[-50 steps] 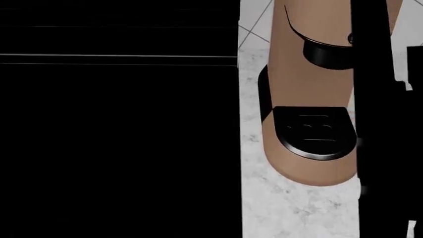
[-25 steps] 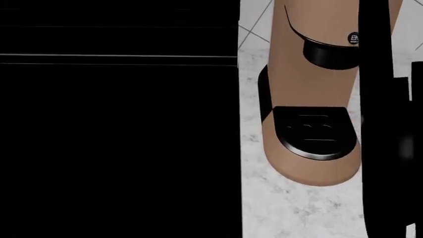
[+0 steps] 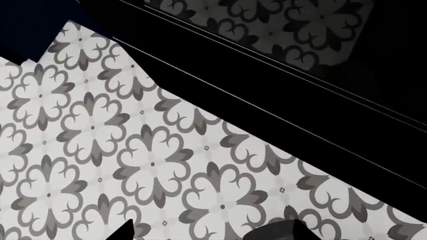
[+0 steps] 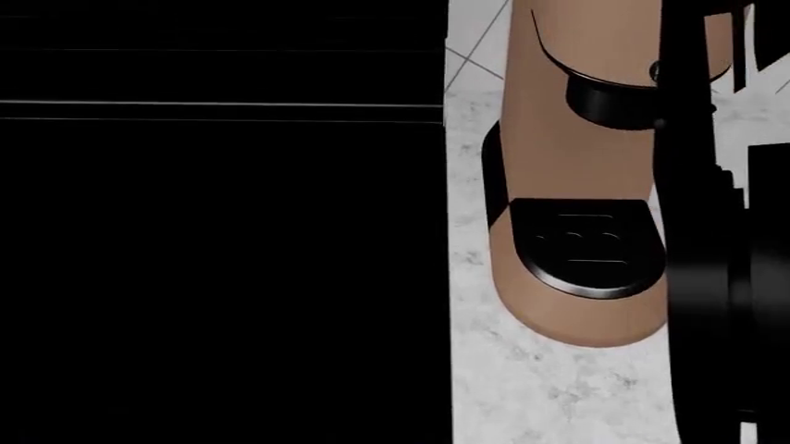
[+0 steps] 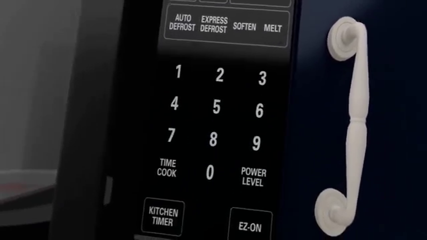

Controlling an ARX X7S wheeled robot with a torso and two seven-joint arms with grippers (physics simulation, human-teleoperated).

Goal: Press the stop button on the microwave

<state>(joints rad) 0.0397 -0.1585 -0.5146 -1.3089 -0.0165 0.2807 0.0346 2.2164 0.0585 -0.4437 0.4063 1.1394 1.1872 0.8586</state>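
No stop button is seen among the keys shown. The microwave keypad (image 5: pixel 217 125) fills the right wrist view: digits, TIME COOK, POWER LEVEL, KITCHEN TIMER (image 5: pixel 163 216), EZ-ON (image 5: pixel 250 226). A white cabinet handle (image 5: pixel 350 130) is noted just beside the panel. Judged step: approach and search. The button probably lies beyond the frame; re-aiming is called for. Neither gripper's finger spacing can be told. Patterned floor (image 3: pixel 133 160) fills the left wrist view.

microwave keypad (image 5: pixel 213 125) cropped — stop button unseen, both grippers hidden
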